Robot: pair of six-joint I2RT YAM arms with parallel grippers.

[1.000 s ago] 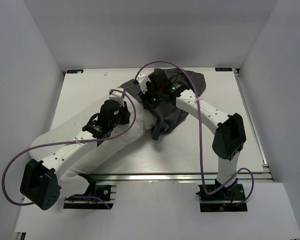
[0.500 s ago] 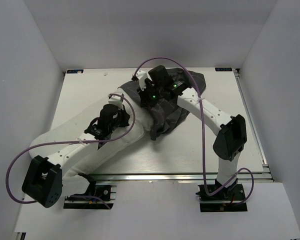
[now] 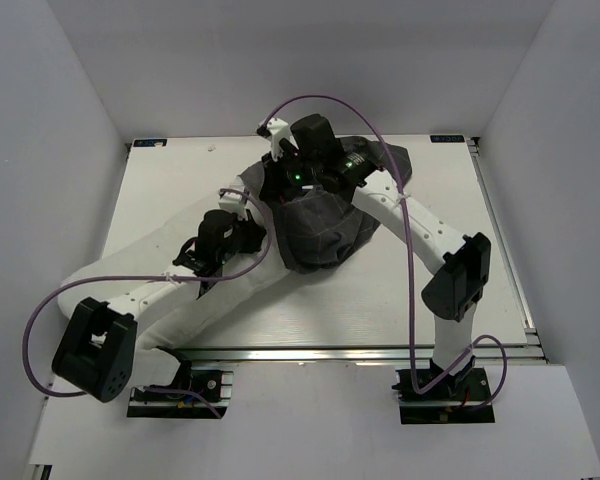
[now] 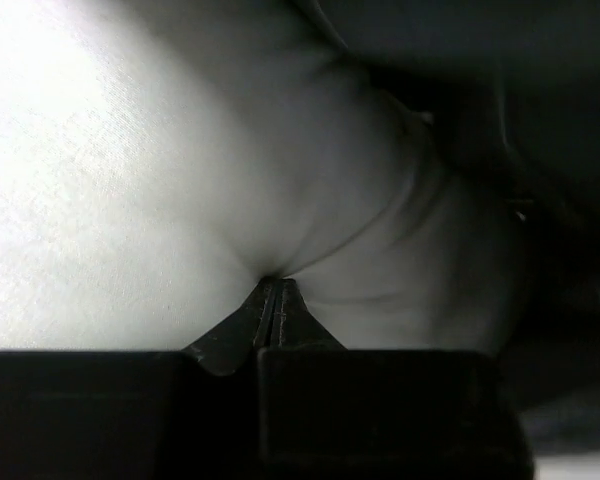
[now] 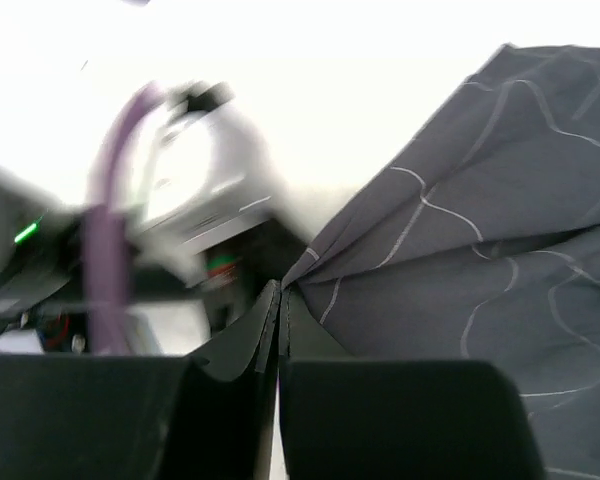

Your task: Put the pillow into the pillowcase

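Left fingers (image 4: 235,335) clamp a pillow (image 4: 130,200) fold; right fingers (image 5: 242,345) clamp the pillowcase (image 5: 480,250) edge.

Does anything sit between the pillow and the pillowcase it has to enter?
Nothing visible does. The left gripper pinches the pillow, the right gripper pinches the pillowcase, whose fabric drapes over the pillow's far end.

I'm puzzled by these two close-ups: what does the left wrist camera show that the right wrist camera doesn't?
Left wrist only: the white pillow, its fabric pinched in the left fingers. Right wrist only: the light grid lines of the pillowcase, pinched by the right fingers, plus a purple cable. Both: black fingers shut on cloth.
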